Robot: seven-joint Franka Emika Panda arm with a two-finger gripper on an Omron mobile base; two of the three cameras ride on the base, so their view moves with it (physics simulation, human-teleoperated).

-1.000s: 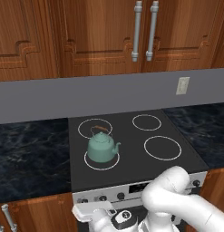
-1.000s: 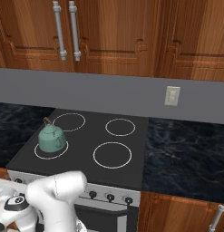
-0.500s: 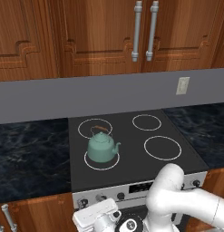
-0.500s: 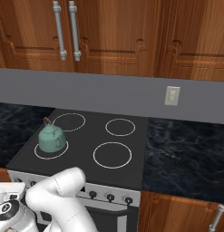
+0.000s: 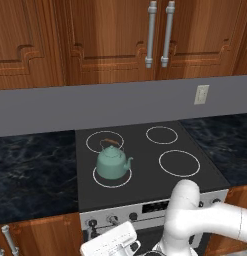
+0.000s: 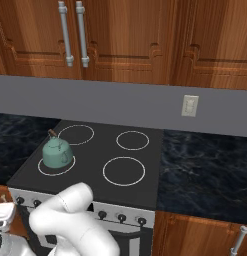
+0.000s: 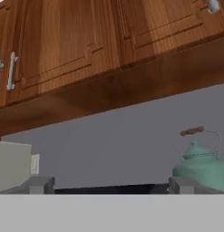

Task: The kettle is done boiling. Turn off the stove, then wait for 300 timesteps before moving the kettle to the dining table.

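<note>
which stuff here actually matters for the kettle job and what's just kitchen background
Part of the job:
- kettle, sitting on the front left burner
- stove with its knobs on the front panel
- gripper, low in front of the stove

Just background:
- upper cabinets
- wall outlet
- dark stone counters

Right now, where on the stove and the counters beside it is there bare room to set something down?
Three burners are bare; the kettle fills the stove's front-left ring. Both dark counters flanking it are bare. The arm crowds the knob panel.
</note>
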